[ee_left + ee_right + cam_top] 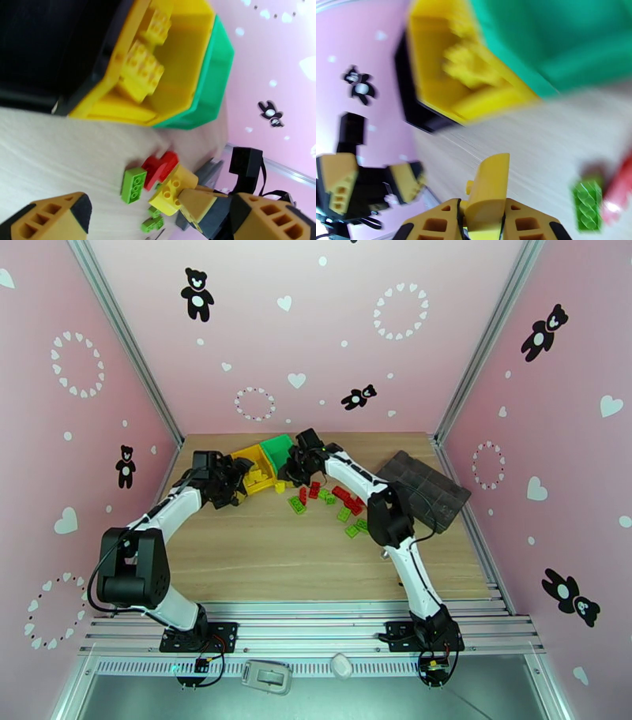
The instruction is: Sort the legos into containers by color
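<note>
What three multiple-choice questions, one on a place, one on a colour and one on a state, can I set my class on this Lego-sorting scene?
1. Where does the yellow bin stand?
A. Between the black bin and the green bin.
B. Stacked on top of the green bin.
C. Alone at the table's near edge.

2. What colour is the brick in the right gripper?
A. Red.
B. Green.
C. Yellow.

3. How does the left gripper stand?
A. Shut on a red brick.
B. Open, holding nothing.
C. Shut on a bin's rim.

Answers:
1 A: the left wrist view shows black on one side of it and green on the other.
2 C: the right wrist view shows the jaws clamped on a yellow one.
3 B: its jaws stand wide apart, gripping nothing.
</note>
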`<state>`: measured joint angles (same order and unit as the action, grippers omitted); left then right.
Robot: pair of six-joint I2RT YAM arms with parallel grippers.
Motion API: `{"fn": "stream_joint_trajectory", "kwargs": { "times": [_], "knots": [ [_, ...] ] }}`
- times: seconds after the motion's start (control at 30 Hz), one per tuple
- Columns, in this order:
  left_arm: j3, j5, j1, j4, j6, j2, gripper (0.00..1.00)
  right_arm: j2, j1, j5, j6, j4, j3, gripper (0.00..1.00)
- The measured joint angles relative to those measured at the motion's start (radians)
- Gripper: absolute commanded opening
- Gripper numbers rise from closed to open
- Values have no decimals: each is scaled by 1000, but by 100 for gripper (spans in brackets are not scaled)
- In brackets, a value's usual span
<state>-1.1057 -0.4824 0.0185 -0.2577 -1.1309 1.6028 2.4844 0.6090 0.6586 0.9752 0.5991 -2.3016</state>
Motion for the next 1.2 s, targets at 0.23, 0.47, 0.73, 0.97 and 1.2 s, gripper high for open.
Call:
{"fn": "stream_joint_trajectory", "kwargs": {
  "times": [0.23, 0.47, 0.73, 0.97, 1.2],
  "knots": [
    [-35, 4, -29, -8, 0, -6, 98, 244, 6, 62, 268, -275, -284, 59],
    [-22, 22, -40, -48, 7, -81, 98, 354, 12, 79, 432, -463, -388, 61],
    [8, 67, -35, -133, 59, -140, 97, 283, 7, 95, 282, -329, -316, 60],
    [7, 163, 52, -254, 130, -182, 95, -29, -19, -16, 13, -54, -41, 61],
    [-29, 279, 213, -391, 181, -154, 92, -343, -73, -245, -223, 181, 217, 62]
  ]
}}
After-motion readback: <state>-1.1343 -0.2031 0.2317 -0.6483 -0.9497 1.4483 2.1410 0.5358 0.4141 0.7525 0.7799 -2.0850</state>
